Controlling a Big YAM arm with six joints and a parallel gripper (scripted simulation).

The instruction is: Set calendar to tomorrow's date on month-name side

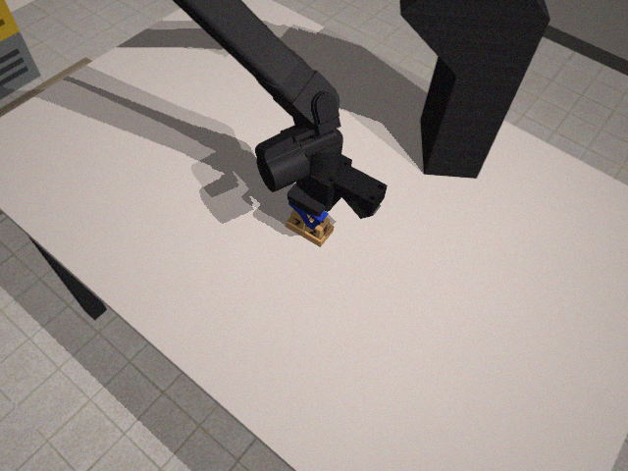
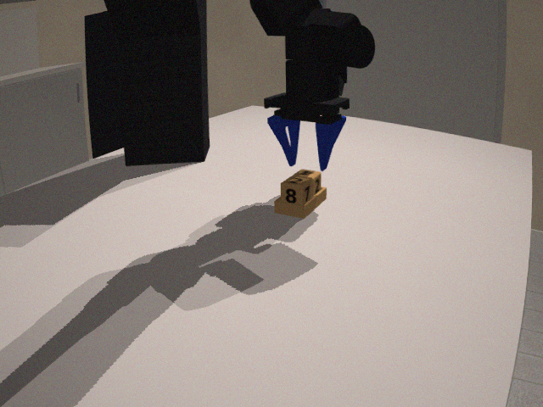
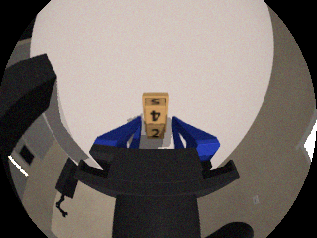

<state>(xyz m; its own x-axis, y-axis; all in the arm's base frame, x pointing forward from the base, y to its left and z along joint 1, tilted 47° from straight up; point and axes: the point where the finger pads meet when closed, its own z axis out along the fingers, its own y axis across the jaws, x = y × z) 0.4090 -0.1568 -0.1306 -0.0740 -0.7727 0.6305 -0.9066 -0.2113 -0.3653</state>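
The wooden calendar tray [image 1: 320, 243] [image 2: 289, 211] [image 3: 156, 94] lies flat on the table with two wooden digit cubes side by side in it. In the exterior view, the near cube [image 2: 298, 188] shows an 8 on its end face, a 2 on top and a 1 or 7 on the long side. The far cube [image 2: 316, 178] shows a 2 on that side. The wrist view shows a 4, a 2 and a 5-like digit. My gripper [image 2: 307, 167] [image 3: 157, 119] is open, pointing down just above the cubes, holding nothing. No month's name is readable; the fingers partly hide the cubes in the top view.
A thick black column [image 1: 469, 111] [image 2: 164, 87] stands on the table, to the right of the arm in the top view and to its left in the exterior view. The arm's shadow falls across the white table [image 1: 405, 329] [image 2: 394, 263].
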